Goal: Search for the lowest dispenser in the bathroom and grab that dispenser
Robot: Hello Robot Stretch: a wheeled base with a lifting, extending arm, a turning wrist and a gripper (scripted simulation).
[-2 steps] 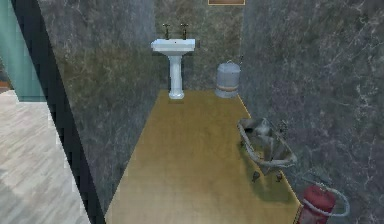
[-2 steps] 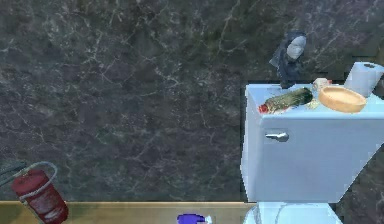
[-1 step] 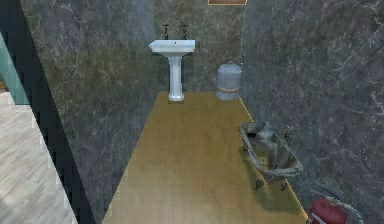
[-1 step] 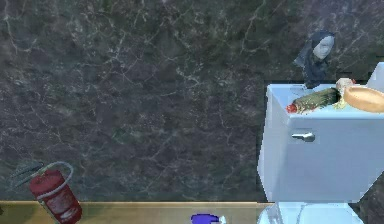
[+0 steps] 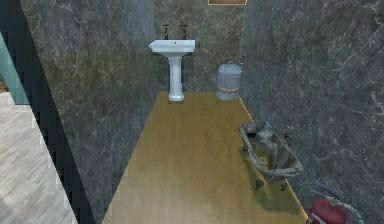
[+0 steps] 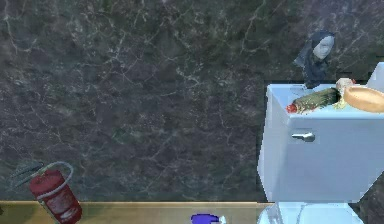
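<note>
Forward view: white pedestal sink (image 5: 174,62) at far wall, grey bin (image 5: 230,78) right of it, small grey clawfoot bathtub on wood floor (image 5: 190,150) by right wall.
Arm side view: red canister (image 6: 55,196) low left; small blue blob (image 6: 205,218) at bottom edge, too small to name. White toilet tank (image 6: 310,165) right; on lid dark bottle (image 6: 318,99) lying, red cap; behind it dark hooded figurine (image 6: 320,55), pale grey face, against far wall.
tool state: cannot tell.
</note>
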